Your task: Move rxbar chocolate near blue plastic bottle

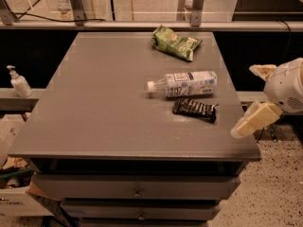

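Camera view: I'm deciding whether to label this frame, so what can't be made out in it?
- Hand, open, beside the table's right edge: arm cut off by the picture's right edge.
- rxbar chocolate: wrapper lettering too small to read.
- blue plastic bottle: label print too small; fill level unclear through the clear plastic.
- Bottom drawer: cut off by the lower edge.

gripper [245,101] spread, right of table [104,103]; rxbar chocolate [194,109] beside blue plastic bottle [184,83]
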You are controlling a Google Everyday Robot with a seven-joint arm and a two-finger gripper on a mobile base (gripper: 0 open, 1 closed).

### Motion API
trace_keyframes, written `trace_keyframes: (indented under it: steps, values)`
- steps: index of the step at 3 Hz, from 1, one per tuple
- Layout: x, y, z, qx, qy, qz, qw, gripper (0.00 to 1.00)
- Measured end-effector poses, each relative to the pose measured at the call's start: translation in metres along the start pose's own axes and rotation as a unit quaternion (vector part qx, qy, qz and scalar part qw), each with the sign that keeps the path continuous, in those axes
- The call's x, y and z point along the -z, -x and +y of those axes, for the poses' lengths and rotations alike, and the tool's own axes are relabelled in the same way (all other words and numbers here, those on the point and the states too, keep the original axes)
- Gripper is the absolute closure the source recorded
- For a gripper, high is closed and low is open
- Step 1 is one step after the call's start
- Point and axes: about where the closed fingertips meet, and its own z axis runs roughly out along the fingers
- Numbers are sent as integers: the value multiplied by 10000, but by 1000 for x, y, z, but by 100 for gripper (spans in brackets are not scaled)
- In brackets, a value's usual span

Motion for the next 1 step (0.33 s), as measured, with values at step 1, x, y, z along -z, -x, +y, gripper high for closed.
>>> trace_keyframes:
  steps: [1]
  values:
    - [2,0,1,3,-7,-35,10000,0]
